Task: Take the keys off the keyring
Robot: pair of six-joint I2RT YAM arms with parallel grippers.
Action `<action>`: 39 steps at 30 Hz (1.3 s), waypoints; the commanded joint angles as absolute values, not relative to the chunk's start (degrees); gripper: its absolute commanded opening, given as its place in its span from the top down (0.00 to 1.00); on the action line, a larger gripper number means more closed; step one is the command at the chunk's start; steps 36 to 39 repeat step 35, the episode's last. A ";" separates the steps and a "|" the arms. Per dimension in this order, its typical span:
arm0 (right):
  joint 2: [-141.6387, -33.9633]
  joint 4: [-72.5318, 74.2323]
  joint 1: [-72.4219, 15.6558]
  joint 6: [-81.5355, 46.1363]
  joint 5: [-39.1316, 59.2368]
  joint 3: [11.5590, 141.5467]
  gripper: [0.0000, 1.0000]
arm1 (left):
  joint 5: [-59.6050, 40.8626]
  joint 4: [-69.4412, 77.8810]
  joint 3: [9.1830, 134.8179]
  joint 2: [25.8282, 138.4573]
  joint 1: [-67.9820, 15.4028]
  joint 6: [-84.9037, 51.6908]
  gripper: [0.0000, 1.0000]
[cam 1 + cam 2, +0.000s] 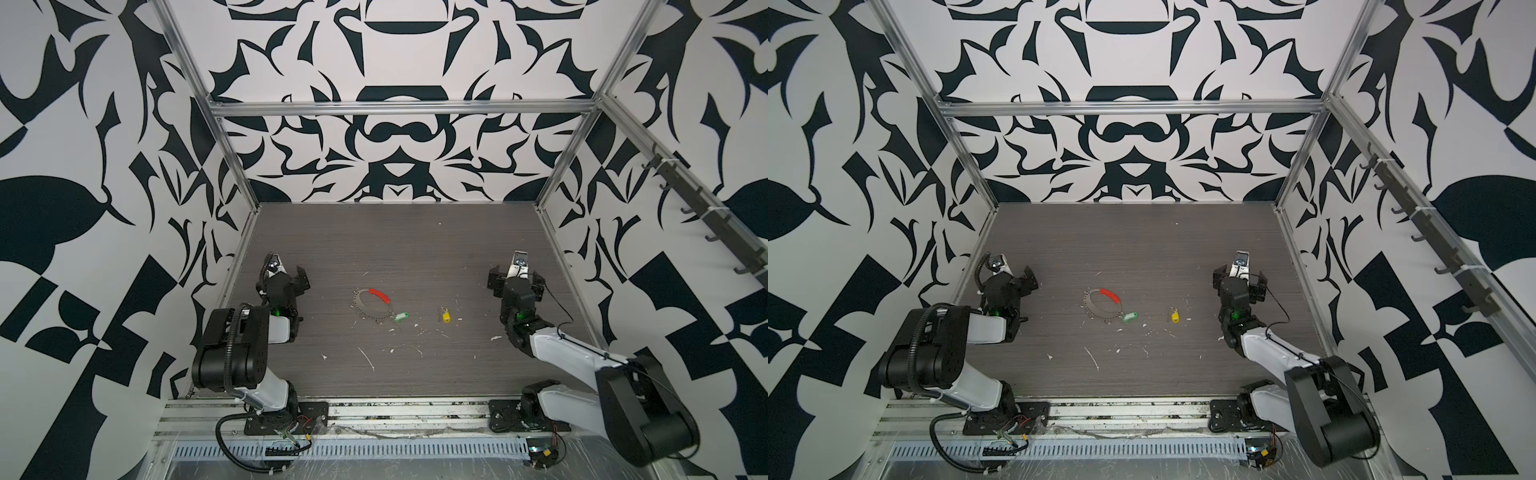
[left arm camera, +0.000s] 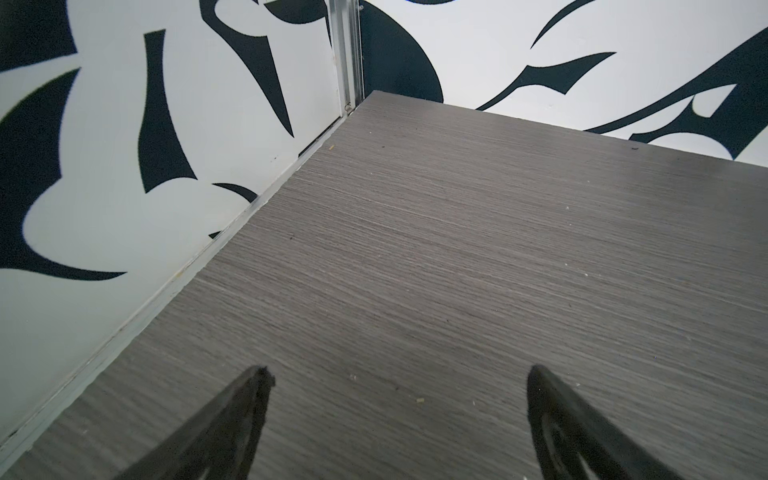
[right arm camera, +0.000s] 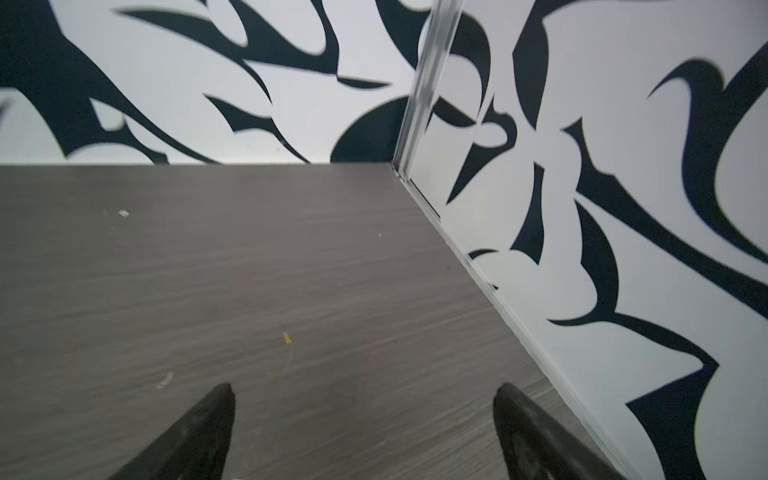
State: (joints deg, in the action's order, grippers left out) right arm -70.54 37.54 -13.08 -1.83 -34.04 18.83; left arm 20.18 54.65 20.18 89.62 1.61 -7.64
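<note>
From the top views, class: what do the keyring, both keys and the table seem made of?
Keyring: probably thin matte grey metal, punched with small holes; one arc covered in red, perhaps plastic. Yellow key and green key: likely plastic, given bright solid colours. Table: seemingly grey wood-grain laminate, finely streaked.

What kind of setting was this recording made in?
Most likely a lab robot cell: left arm and right arm bolted to a front rail, an aluminium frame holding patterned walls, and a grey table with a keyring.
</note>
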 commanded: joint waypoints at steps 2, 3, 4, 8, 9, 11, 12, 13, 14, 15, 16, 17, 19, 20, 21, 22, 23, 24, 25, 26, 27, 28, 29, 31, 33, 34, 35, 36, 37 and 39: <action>-78.74 50.61 -9.78 -1.28 -25.70 16.85 0.01 | 20.06 56.51 19.95 89.72 1.62 -7.64 0.01; -81.24 53.29 -9.34 -1.46 -25.44 16.66 0.01 | 19.96 56.59 20.00 89.71 1.67 -7.59 0.01; -84.01 55.74 -8.84 -1.58 -24.87 16.67 0.01 | 20.04 56.51 19.95 89.74 1.67 -7.60 0.01; -89.96 60.39 -8.24 -0.63 -24.01 17.50 0.01 | 20.04 56.51 19.95 89.75 1.57 -7.59 0.01; -89.13 56.21 -8.03 -2.12 -24.00 18.77 0.01 | 20.04 56.51 19.95 89.78 1.54 -7.58 0.01; -89.62 56.28 -7.34 -2.60 -23.24 18.85 0.01 | 20.05 56.51 20.02 89.79 1.53 -7.51 0.01; -89.73 56.55 -7.32 -2.21 -23.36 18.94 0.01 | 20.08 56.51 20.05 89.82 1.58 -7.55 0.01; -89.35 55.69 -7.30 -2.36 -23.64 18.95 0.01 | 20.04 56.43 20.04 89.81 1.56 -7.51 0.01; -89.01 54.84 -7.34 -2.64 -24.49 19.00 0.01 | 20.04 56.51 20.05 89.77 1.58 -7.56 0.01; -88.95 55.00 -7.32 -2.68 -24.37 18.92 0.01 | 20.04 56.45 20.04 89.79 1.57 -7.56 0.01; -89.08 55.31 -7.34 -2.63 -24.52 18.90 0.00 | 20.04 56.43 20.06 89.74 1.58 -7.55 0.01; -89.26 55.59 -7.31 -2.59 -24.47 18.85 0.00 | 20.06 56.51 20.04 89.75 1.58 -7.51 0.01; -89.25 55.54 -7.31 -2.56 -24.46 18.89 0.00 | 20.06 56.50 20.01 89.74 1.57 -7.56 0.01; -89.22 55.54 -7.30 -2.60 -24.51 18.89 0.01 | 20.04 56.43 20.04 89.77 1.58 -7.52 0.01; -89.21 55.49 -7.32 -2.55 -24.52 18.94 0.00 | 20.06 56.43 20.04 89.82 1.57 -7.50 0.01; -89.26 55.52 -7.35 -2.61 -24.48 18.98 0.00 | 20.04 56.44 20.04 89.80 1.57 -7.49 0.01; -89.21 55.47 -7.36 -2.57 -24.52 18.89 0.00 | 20.04 56.44 20.04 89.80 1.58 -7.56 0.01; -89.29 55.46 -7.37 -2.54 -24.51 18.92 0.00 | 20.04 56.41 20.08 89.80 1.58 -7.56 0.01; -89.26 55.46 -7.32 -2.63 -24.51 18.97 0.00 | 20.04 56.43 20.09 89.75 1.58 -7.56 0.01; -89.37 55.57 -7.38 -2.67 -24.53 18.86 0.00 | 20.04 56.45 20.06 89.75 1.58 -7.56 0.01; -89.45 55.64 -7.33 -2.65 -24.46 18.89 0.00 | 20.08 56.43 20.04 89.76 1.56 -7.49 0.01; -89.47 55.72 -7.35 -2.64 -24.48 18.97 0.00 | 20.04 56.51 20.01 89.75 1.55 -7.55 0.01; -89.55 55.72 -7.30 -2.64 -24.44 19.03 0.00 | 20.09 56.45 20.02 89.77 1.55 -7.50 0.01; -89.73 55.40 -7.38 -2.64 -24.43 19.26 0.00 | 20.08 56.50 20.03 89.77 1.52 -7.51 0.01; -89.61 55.37 -7.32 -2.64 -24.35 19.22 0.00 | 20.04 56.51 19.99 89.77 1.53 -7.55 0.01; -89.48 55.60 -7.35 -2.66 -24.43 18.93 0.00 | 20.04 56.50 20.00 89.82 1.56 -7.51 0.01; -89.30 55.80 -7.37 -2.62 -24.35 18.81 0.00 | 20.04 56.45 20.00 89.81 1.58 -7.55 0.01; -89.30 55.80 -7.37 -2.62 -24.35 18.81 0.00 | 20.04 56.45 20.00 89.81 1.58 -7.55 0.01; -89.30 55.80 -7.37 -2.62 -24.35 18.81 0.00 | 20.04 56.45 20.00 89.81 1.58 -7.55 0.01; -89.30 55.80 -7.37 -2.62 -24.35 18.81 0.00 | 20.04 56.45 20.00 89.81 1.58 -7.55 0.01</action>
